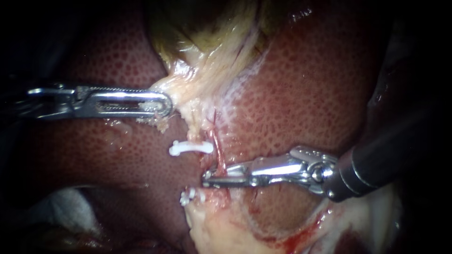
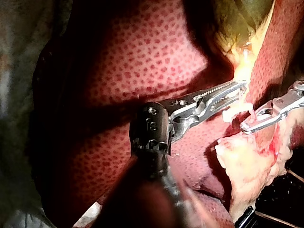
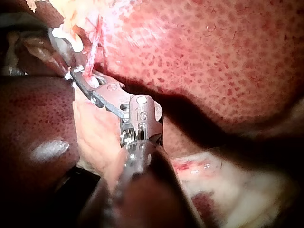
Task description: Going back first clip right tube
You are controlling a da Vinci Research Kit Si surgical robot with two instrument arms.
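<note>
My left instrument (image 1: 162, 104) comes in from the left. Its hand is closed on the pale yellow tissue at the lower end of the gallbladder (image 1: 207, 51) and holds it out to the side over the liver (image 1: 306, 94). Below this grip two strands run down. The thin red one is the right tube (image 1: 217, 149).

My right instrument (image 1: 209, 177) lies across this tube from the right side. The two halves of its hand stand close together, one on each side of the tube. The first clip (image 1: 231, 172) shows white between them, and both halves seem to touch it, so I judge the hand to be closed on this clip. An upper white clip (image 1: 190, 148) sits on the pale strand just beside the right tube, and a lower white clip (image 1: 190, 196) sits near the fatty edge below.

I judge the step to be at its very beginning: the clip is at its place on the right tube, but the going back is not yet done. The next move calls first for the hand to open fully, so that the clip is free of it. Then the instrument should go straight back along its own shaft, without lifting or turning, because a sideways pull could tear this thin tube or drag the clip. The left instrument should keep an even tension meanwhile.
</note>
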